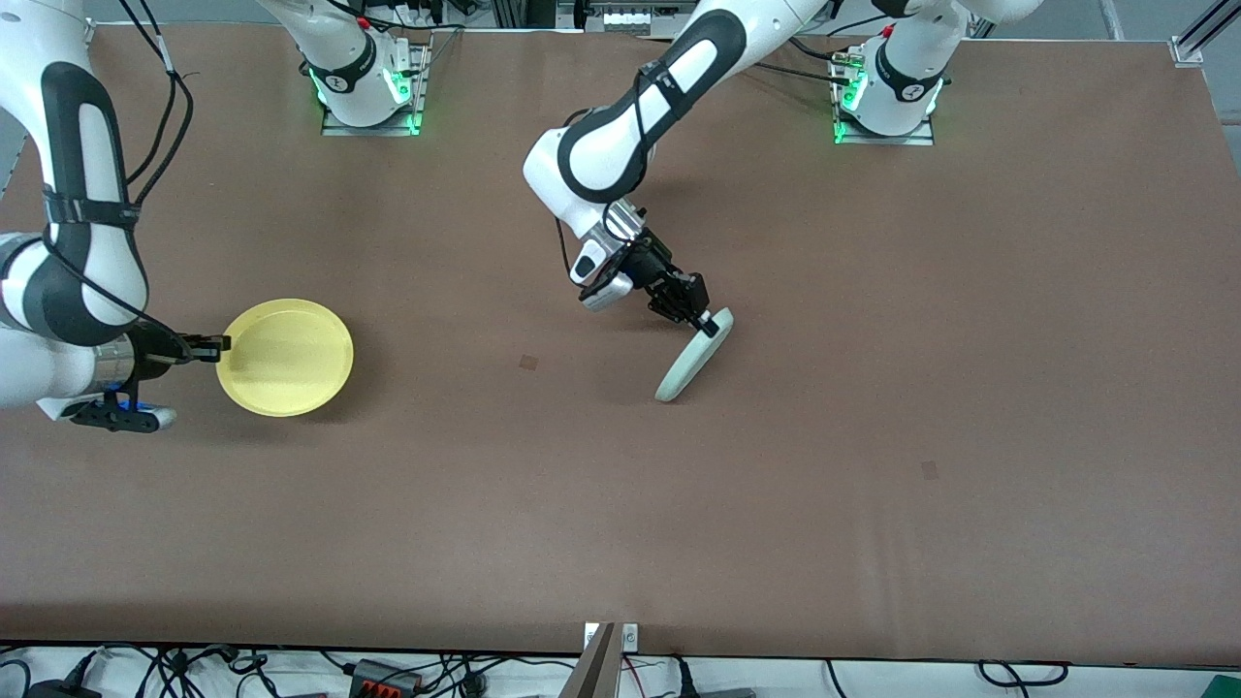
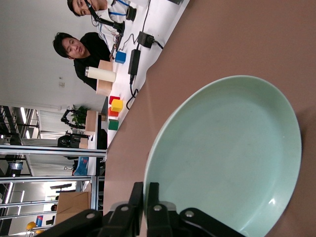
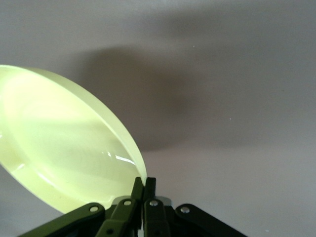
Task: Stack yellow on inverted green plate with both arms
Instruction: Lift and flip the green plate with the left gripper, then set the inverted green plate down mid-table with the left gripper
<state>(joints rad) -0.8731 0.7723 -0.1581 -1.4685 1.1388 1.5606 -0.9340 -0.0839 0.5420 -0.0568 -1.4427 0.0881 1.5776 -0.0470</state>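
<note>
The right tool [image 1: 218, 343] is clenched on the rim of the yellow plate [image 1: 286, 357], lifted well above the counter [image 1: 873, 407]. The left tool [image 1: 706, 323] grips the green plate [image 1: 692, 357] by its rim, tipped steeply on edge mid-flip. Inversion looks unfinished; stacking remains.

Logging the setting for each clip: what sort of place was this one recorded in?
Most likely a robotics lab. Two arms are bolted to a brown table; the left gripper holds a green plate, the right gripper a yellow plate. Two people sit by coloured blocks and cables.
</note>
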